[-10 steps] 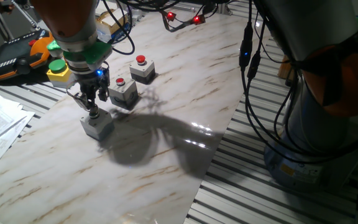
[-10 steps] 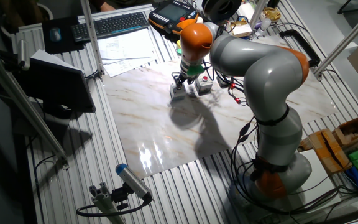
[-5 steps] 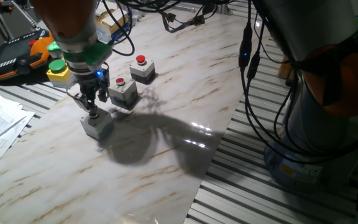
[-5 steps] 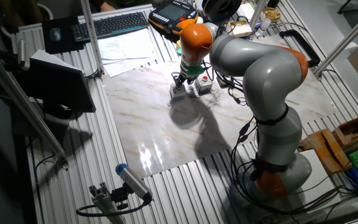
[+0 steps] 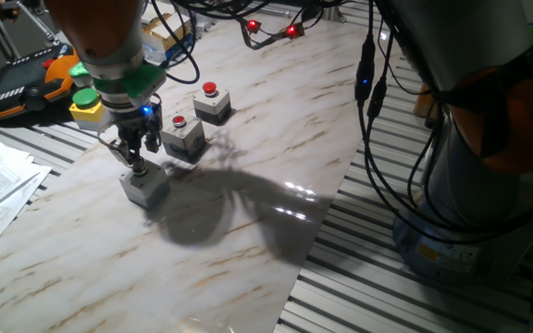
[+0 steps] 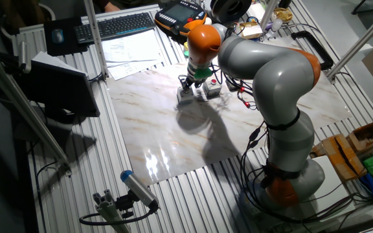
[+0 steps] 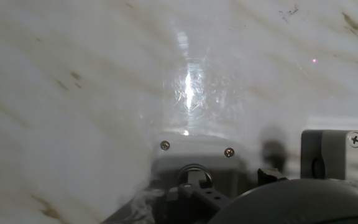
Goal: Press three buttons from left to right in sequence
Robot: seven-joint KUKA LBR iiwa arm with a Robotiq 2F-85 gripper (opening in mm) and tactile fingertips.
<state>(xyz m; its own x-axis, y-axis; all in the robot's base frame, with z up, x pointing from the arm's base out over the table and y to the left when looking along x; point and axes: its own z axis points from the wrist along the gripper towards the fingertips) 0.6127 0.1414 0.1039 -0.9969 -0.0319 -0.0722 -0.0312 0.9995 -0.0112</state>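
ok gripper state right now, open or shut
Gripper: tip down on the nearest grey box; open or shut cannot be told.

Overhead light glares off the glossy counter (image 5: 276,111) mid-frame; the arm's (image 5: 109,37) dark shadow pools at center. Fixed views look sharp. Hand view is hazy, with glare at center.

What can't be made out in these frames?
- Nearest grey box's button colour: covered by the gripper in both fixed views.
- Finger gap: hand view hazy and cropped at the bottom edge.
- Second box: cut off by the hand view's right edge, button unseen.
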